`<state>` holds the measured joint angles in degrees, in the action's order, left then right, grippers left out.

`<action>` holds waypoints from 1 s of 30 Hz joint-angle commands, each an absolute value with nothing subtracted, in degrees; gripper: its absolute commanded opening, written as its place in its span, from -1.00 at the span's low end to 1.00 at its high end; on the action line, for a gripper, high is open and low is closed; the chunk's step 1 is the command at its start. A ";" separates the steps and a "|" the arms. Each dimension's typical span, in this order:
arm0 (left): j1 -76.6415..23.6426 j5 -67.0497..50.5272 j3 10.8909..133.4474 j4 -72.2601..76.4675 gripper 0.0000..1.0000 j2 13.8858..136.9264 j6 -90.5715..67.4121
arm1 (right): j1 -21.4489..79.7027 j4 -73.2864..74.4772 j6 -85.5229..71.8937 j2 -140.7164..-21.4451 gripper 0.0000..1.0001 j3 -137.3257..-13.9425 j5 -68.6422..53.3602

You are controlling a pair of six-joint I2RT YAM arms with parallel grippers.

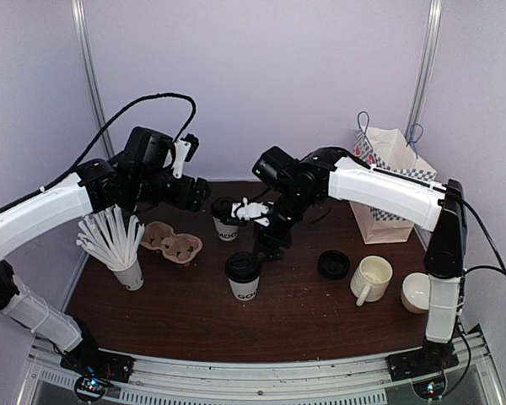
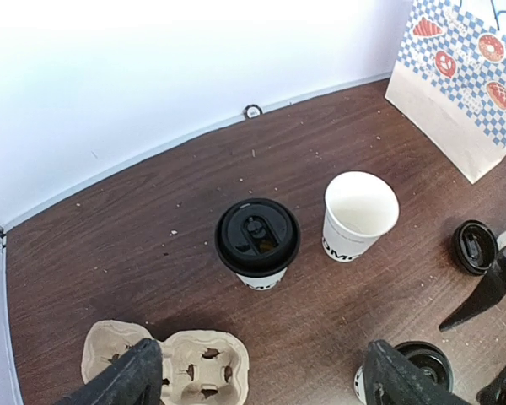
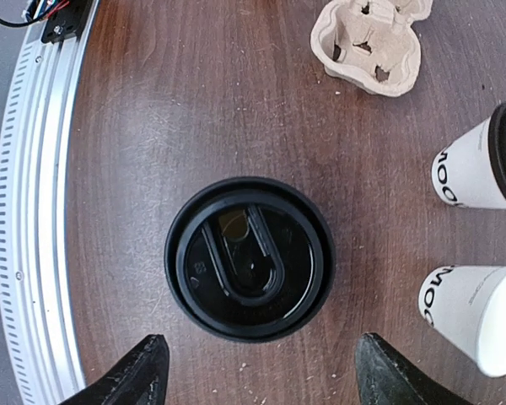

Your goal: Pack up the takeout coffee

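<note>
Three white "MOO" cups stand on the brown table. One with a black lid (image 1: 243, 274) is at the front; the right wrist view looks straight down on its lid (image 3: 249, 257). A second lidded cup (image 1: 225, 218) (image 2: 257, 240) stands behind it. A third cup without a lid (image 2: 360, 215) (image 3: 476, 316) stands beside that one. A loose black lid (image 1: 333, 264) (image 2: 475, 246) lies to the right. My right gripper (image 3: 257, 375) (image 1: 264, 245) is open, above the front cup. My left gripper (image 2: 261, 384) (image 1: 204, 196) is open and empty, held above the table near the back cup.
A cardboard cup carrier (image 1: 171, 242) (image 2: 173, 363) lies at the left. A cup of white straws (image 1: 122, 253) stands at the front left. A checked paper bag (image 1: 388, 186) stands at the back right. A cream mug (image 1: 369, 278) and a white bowl (image 1: 416, 291) sit at the right.
</note>
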<state>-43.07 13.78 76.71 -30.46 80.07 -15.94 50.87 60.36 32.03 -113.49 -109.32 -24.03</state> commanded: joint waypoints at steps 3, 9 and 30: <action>-42.72 16.68 72.58 -25.73 0.73 76.88 -16.53 | 51.48 60.34 33.67 -118.42 0.60 -114.58 -20.79; -42.16 16.87 71.54 -26.89 0.74 75.97 -16.30 | 52.18 65.28 34.27 -123.20 0.65 -120.06 -23.74; -41.84 15.08 69.70 -25.77 0.75 73.85 -15.56 | 52.89 65.97 31.16 -122.10 0.70 -121.12 -27.79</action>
<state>-42.30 15.68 70.00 -28.45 74.94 -16.10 52.53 66.15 32.69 -124.84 -120.20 -25.23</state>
